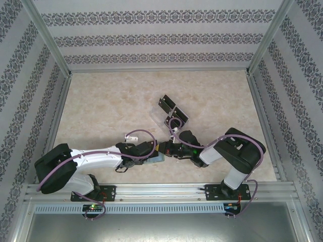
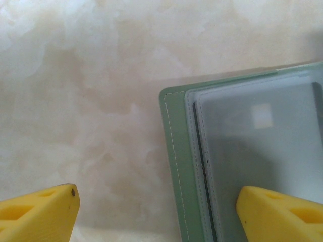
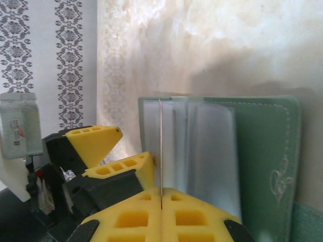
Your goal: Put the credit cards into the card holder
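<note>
Lying open: grey-green stitched card holder point(image 3: 262, 151) with clear sleeves.
My right gripper point(image 3: 161, 194): clenches a pale sheet point(image 3: 161, 146), edge-on, unidentifiable.
My left gripper point(image 2: 156, 197): released.

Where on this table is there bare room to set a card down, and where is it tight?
Bare table: the wide far-left stretch between left wall and clear tray, and the far-right stretch beyond the tray. Crowded: near centre, where the left gripper and right gripper meet at the card holder, just before the tray.
</note>
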Robot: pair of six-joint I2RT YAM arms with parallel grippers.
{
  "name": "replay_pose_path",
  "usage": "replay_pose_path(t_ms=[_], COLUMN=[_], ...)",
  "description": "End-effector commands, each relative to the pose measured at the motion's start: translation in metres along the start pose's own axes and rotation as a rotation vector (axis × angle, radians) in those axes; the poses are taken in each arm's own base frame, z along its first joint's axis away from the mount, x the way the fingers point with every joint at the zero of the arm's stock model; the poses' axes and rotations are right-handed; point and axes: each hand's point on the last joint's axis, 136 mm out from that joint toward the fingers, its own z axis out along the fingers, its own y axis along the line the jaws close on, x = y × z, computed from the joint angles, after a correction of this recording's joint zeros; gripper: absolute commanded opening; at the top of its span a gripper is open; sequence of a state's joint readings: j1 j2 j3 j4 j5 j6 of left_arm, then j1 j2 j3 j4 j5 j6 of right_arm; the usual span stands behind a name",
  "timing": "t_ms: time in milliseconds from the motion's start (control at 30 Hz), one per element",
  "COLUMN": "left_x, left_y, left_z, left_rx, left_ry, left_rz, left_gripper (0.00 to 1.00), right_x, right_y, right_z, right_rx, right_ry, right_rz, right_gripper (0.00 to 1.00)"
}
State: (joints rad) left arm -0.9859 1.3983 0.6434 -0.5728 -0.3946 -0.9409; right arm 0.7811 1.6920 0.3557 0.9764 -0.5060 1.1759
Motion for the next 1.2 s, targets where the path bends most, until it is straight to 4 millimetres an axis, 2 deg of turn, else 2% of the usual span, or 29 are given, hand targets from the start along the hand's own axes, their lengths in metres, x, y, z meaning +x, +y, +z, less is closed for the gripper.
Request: replay_pose_path(t_ms=[0,600,1167], left_x=[0.031,0.032,0.034], left_y=[0.026,0.027,0.027], left_z=[0.012,0.011,0.013], left_rx=[-0.090,-0.092,-0.088], left_ry=[0.112,0.112,0.117], left_rz=[0.048,0.047,0.046], left_gripper=[0.84,0.84,0.84], right_x=[-0.001,0.010,0.006], right_y=[0.005,-0.011,-0.016], right_z=[0.000,0.016,0.024], right_rx=[-0.008,0.012,0.020], right_ry=[-0.002,0.026,0.014], right_rz=[-0.019,0.004,0.022], right_gripper=[0.00,0.00,0.00])
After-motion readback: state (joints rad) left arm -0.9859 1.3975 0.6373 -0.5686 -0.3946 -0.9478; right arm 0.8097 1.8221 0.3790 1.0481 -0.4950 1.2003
